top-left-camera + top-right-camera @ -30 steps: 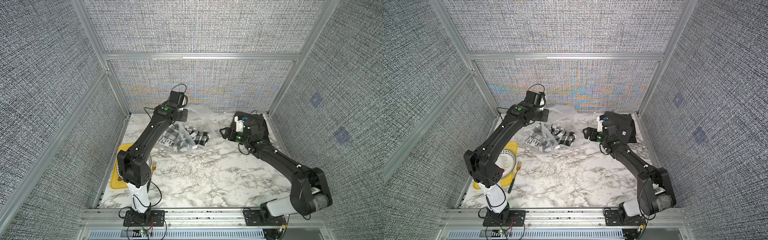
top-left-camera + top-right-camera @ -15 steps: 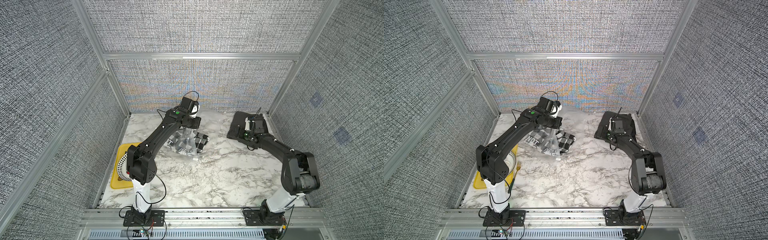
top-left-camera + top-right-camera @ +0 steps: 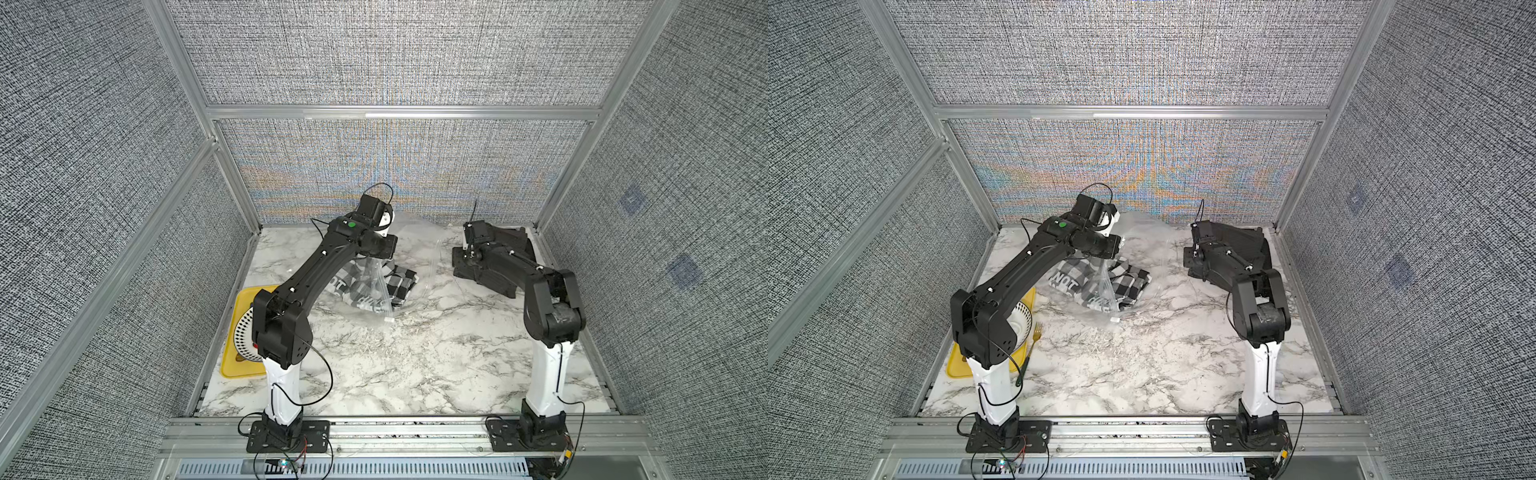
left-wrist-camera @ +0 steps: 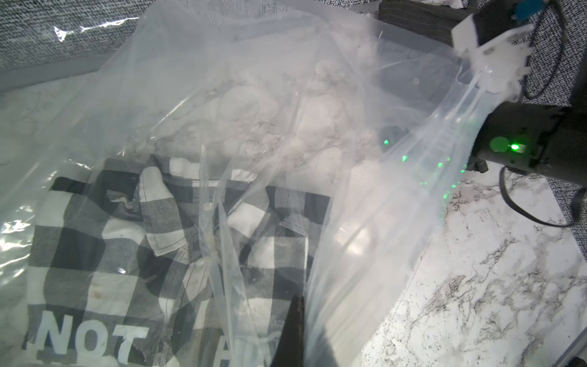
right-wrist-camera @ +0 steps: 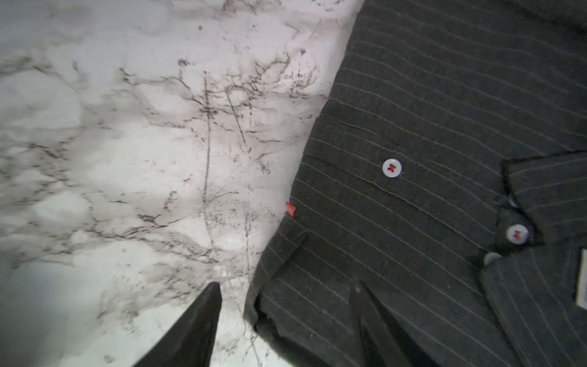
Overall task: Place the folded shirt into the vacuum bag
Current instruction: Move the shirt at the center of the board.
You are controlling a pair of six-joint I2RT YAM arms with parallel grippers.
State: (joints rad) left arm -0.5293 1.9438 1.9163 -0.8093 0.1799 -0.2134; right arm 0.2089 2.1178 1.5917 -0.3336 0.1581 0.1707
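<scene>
Tabletop [image 3: 395,357]: white marble. The vacuum bag [image 3: 411,235] is the biggest item, sprawled by the far edge, mid to left of centre. It's clear crinkly film w/ a checked shirt [image 4: 127,254] already inside.

Target is the dark pinstripe shirt [image 5: 444,111]. It lies folded flat at the far right corner [image 3: 1241,239], outside the bag, near its right side.

Handling, my guess: shirt is soft, light and floppy, so the fold prob sags open if lifted by one layer. Best to pinch thru all layers at the folded edge nearest the bag and drag low. The bag film looks slippery and limp, and the mouth prob collapses unless held up.

Left gripper [image 4: 293,317]: jaws together, pinching bag film, which tents up to it above the checked shirt.

Right gripper [image 5: 286,282]: jaws apart and straddling the shirt's corner. One finger is over bare marble, the other over the fabric. No clamp yet, nothing lifted.
</scene>
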